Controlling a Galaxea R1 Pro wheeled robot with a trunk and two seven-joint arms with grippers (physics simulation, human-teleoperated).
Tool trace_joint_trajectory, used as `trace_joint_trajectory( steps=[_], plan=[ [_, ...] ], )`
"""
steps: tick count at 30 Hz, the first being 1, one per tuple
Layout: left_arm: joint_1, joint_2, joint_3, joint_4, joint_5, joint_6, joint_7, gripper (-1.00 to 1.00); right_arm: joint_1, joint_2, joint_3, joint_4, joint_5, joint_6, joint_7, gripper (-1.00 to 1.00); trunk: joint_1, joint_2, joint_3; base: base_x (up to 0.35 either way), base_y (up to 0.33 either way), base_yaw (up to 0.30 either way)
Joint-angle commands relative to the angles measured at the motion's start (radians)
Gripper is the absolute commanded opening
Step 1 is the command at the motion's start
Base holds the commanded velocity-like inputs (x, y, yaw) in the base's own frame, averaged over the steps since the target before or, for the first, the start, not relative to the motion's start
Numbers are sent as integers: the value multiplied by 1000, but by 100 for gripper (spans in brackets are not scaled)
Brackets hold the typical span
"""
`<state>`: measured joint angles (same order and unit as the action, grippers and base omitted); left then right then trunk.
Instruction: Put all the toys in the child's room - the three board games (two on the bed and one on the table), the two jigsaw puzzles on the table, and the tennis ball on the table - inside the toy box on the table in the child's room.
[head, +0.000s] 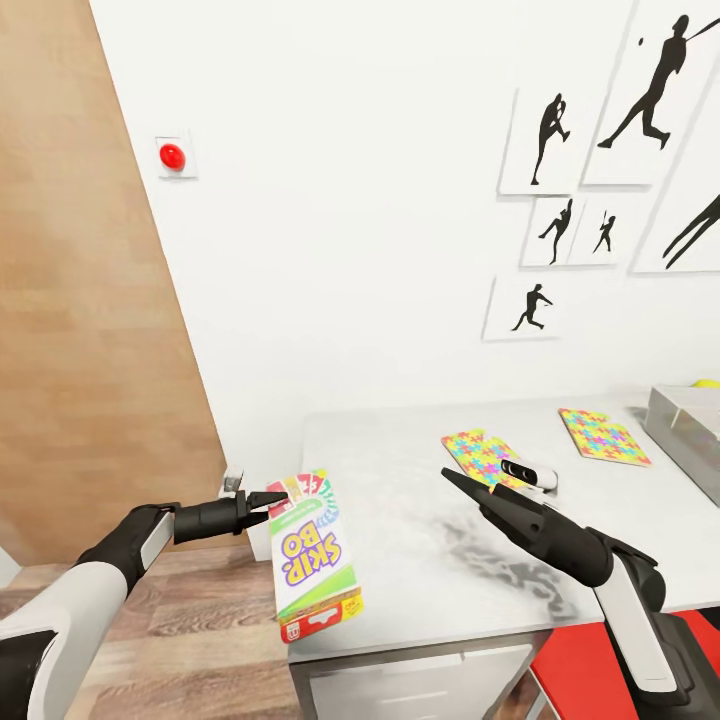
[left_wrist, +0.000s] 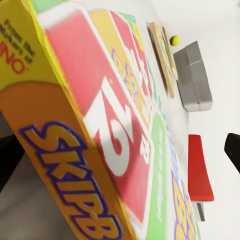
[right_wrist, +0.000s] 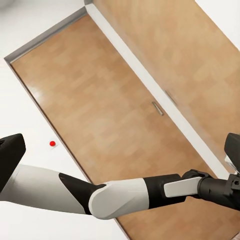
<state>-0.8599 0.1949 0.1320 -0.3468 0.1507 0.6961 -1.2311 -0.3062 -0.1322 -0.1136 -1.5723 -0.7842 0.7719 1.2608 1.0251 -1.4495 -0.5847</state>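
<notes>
Head view, my left gripper (head: 272, 499): at 8 o'clock in the picture, fingers open around the top edge of the Skip-Bo game box (head: 313, 556).
Head view, game box: lies at the table's (head: 400, 480) near left corner, lower end over the table edge.
Head view, my right gripper (head: 458, 482): at 5 o'clock, over the table, pointing toward 10 o'clock; I cannot tell whether its fingers are apart.
Head view, puzzles: one puzzle board (head: 483, 457) lies flat just past my right gripper, a second puzzle board (head: 603, 436) lies at 3 o'clock, well apart from the first.
Head view, toy bin (head: 688, 424): grey, at the right border on the table, with the tennis ball (head: 706, 383) just behind it.
Head view, wall: red button (head: 172, 156) at 10 o'clock, wooden door (head: 80, 330) at 9 o'clock, silhouette pictures (head: 552, 140) at 2 o'clock.
Left wrist view, game box (left_wrist: 95, 135): very close, tilted, lettering blurred.
Left wrist view, beyond it: puzzle board (left_wrist: 162, 55), grey bin (left_wrist: 194, 77), ball (left_wrist: 174, 40).
Right wrist view, my right fingertips (right_wrist: 10, 155): set wide apart, nothing between them.
Right wrist view, left arm (right_wrist: 115, 195): crosses in front of the wooden door (right_wrist: 120, 100).
</notes>
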Motion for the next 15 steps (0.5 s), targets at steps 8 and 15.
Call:
trace_joint_trajectory(
  steps=[8, 15],
  plan=[
    [0, 0, 3, 0, 1, 8, -2, 100, -1, 3, 0, 0, -3, 7, 0, 100, 0, 0, -1, 0, 0, 0],
    [0, 0, 2, 0, 1, 9, -2, -100, -1, 3, 0, 0, -3, 7, 0, 100, 0, 0, -1, 0, 0, 0]
  ],
)
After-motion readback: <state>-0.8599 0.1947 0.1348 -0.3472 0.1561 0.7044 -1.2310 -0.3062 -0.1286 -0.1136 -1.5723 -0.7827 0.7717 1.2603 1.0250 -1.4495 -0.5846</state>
